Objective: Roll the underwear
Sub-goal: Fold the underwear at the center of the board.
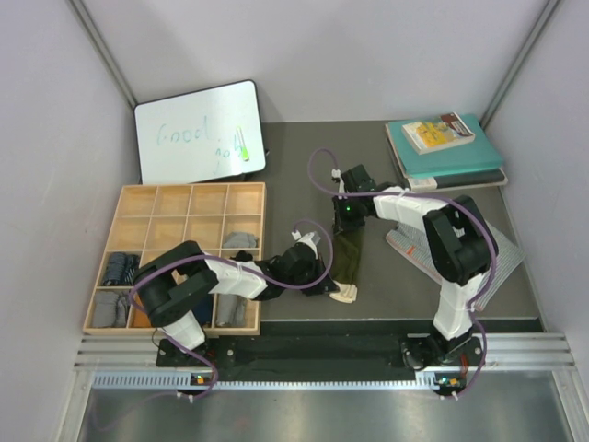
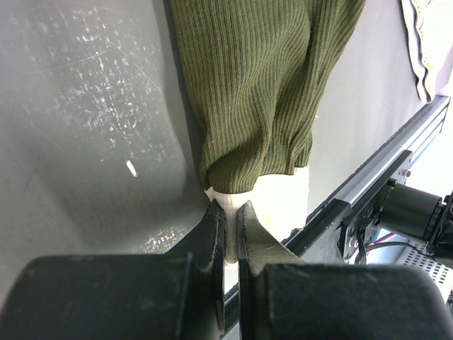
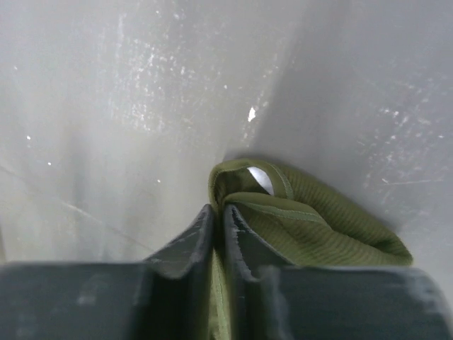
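Top external view has the olive underwear point(image 1: 347, 262) lying as a narrow strip on the dark table point(image 1: 294, 184), just to the right of the wooden tray point(image 1: 191, 186), its length running away from the arm bases and its cream waistband point(image 1: 345, 295) at the near end, level with the tray's nearest row; the left gripper point(image 1: 320, 287) reaches out from in front of the tray's right edge to that waistband end, while the right gripper point(image 1: 348, 216) sits on the far end of the strip, level with the tray's middle rows; left wrist view shows the left gripper point(image 2: 226, 212) with its fingers point(image 2: 211, 241) pressed nearly together, a fold of the cream waistband point(image 2: 279, 195) pinched between them and the ribbed olive underwear point(image 2: 255, 92) stretching away beyond; right wrist view shows the right gripper point(image 3: 218, 212) narrowed to a thin slit with green cloth caught in it, the olive underwear point(image 3: 311, 227) bunched and folded over just beside the fingers point(image 3: 244, 234); inside the tray a grey cloth bundle point(image 1: 241, 241) lies in a right-hand compartment and a dark bundle point(image 1: 120, 269) in a left-hand one; a whiteboard point(image 1: 198, 131) leans behind the tray; far to the tray's right, a grey-and-white patterned garment point(image 1: 502, 262) lies flat, partly under the right arm, and teal books point(image 1: 446, 152) are stacked beyond it
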You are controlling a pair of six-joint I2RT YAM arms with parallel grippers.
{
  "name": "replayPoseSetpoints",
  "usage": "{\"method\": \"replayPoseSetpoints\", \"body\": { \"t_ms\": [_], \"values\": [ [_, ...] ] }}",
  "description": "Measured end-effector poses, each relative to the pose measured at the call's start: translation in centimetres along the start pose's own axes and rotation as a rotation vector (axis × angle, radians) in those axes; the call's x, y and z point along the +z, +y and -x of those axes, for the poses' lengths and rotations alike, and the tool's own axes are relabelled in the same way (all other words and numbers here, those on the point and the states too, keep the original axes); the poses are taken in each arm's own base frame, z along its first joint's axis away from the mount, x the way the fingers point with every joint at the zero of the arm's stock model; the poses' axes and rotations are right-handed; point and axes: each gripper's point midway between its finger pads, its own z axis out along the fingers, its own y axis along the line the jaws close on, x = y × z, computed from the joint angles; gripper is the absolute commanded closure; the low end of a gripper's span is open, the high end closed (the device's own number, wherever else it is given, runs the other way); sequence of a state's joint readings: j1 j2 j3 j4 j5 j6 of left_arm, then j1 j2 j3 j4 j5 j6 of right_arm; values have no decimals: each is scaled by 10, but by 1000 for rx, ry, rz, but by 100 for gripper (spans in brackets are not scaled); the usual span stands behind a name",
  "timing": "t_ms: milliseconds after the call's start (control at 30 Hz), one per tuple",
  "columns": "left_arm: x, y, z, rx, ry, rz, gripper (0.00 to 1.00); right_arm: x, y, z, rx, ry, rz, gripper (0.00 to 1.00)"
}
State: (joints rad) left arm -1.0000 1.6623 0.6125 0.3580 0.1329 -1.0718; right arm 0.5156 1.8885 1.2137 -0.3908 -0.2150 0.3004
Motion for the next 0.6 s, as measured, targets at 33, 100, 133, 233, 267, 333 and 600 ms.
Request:
{"method": "replayPoseSetpoints", "body": {
  "t_ms": [33,100,133,233,267,333,600],
  "values": [
    [0,0,0,0,0,0,100,0,-1,0,4,-1,-6,98],
    [0,0,0,0,0,1,100,-1,-1,2,16,-3,-14,99],
    [0,0,0,-1,0,1,100,-2,-2,3,21,-4,-20,99],
    [0,1,0,-2,0,5,100,-5,-2,12,39,-21,-21,99],
    [0,1,0,-2,0,5,100,-6,-3,15,46,-27,-19,99],
    [-1,2,0,-5,-2,10,100,-8,-5,19,74,-33,-6,99],
    [-3,4,2,-16,-14,32,100,-3,-27,21,183,-10,41,92]
  ]
}}
